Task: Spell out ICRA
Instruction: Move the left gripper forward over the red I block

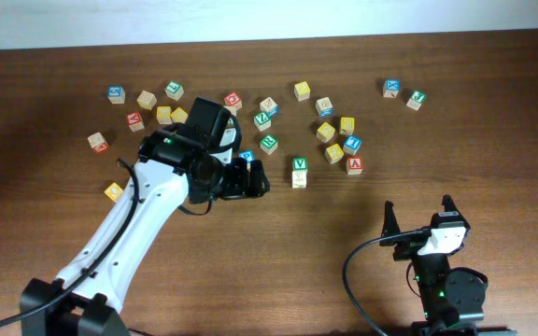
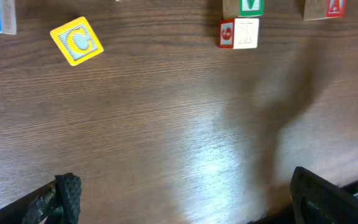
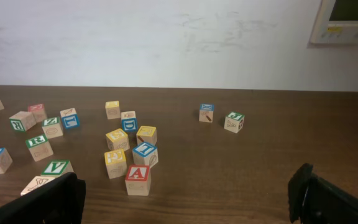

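The yellow C cube (image 2: 76, 41) lies tilted on the table in the left wrist view, ahead and left of my open, empty left gripper (image 2: 185, 190). In the overhead view that gripper (image 1: 247, 177) hangs over the middle of the table and the C cube is not visible. The red A cube (image 1: 354, 165) stands at the near right of the cluster and also shows in the right wrist view (image 3: 137, 177). The green R cube (image 3: 37, 144) stands left of it, also in the overhead view (image 1: 268, 143). I cannot read a red I on any cube. My right gripper (image 1: 418, 217) is open and empty near the front edge.
A green V cube (image 1: 299, 165) stands against a cube with a red 6 (image 2: 238, 33). A blue-lettered cube (image 1: 247, 156) lies just beyond the left gripper. Several more cubes are scattered across the far half of the table (image 1: 493, 159), two at the far right (image 1: 392, 88).
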You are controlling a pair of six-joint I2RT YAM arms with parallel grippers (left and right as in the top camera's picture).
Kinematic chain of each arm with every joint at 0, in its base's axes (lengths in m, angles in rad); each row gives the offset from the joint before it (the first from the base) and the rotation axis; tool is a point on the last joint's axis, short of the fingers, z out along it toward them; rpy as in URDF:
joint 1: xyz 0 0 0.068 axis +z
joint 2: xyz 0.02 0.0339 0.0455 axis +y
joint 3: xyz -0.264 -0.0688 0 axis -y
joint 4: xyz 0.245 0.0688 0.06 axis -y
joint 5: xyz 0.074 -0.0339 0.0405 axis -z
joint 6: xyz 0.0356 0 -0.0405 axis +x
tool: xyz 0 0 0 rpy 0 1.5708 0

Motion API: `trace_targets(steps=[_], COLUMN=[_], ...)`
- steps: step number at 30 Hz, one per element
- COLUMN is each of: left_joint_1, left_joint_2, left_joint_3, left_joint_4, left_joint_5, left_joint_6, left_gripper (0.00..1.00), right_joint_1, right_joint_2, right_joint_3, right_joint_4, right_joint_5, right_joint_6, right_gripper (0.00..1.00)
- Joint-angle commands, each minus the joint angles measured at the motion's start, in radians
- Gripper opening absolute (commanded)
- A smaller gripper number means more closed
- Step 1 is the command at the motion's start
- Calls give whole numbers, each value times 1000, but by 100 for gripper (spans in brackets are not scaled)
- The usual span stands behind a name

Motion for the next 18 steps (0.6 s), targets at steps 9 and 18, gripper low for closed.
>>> trace_targets(steps=[9,18], left_joint_1=[168,103], left_joint_2=[3,3], left_joint_3=[17,-55], left_joint_4=[57,53], left_joint_5=[-270,-109], left_joint_6=[-95,-94], left_gripper=[99,99], right_joint_1=[-7,-7], right_joint_2=[-6,-6], right_joint_3=[-5,-5], right_joint_4=[-5,-5], right_joint_5=[5,5], right_joint_6=[-6,-6], right_gripper=[98,98])
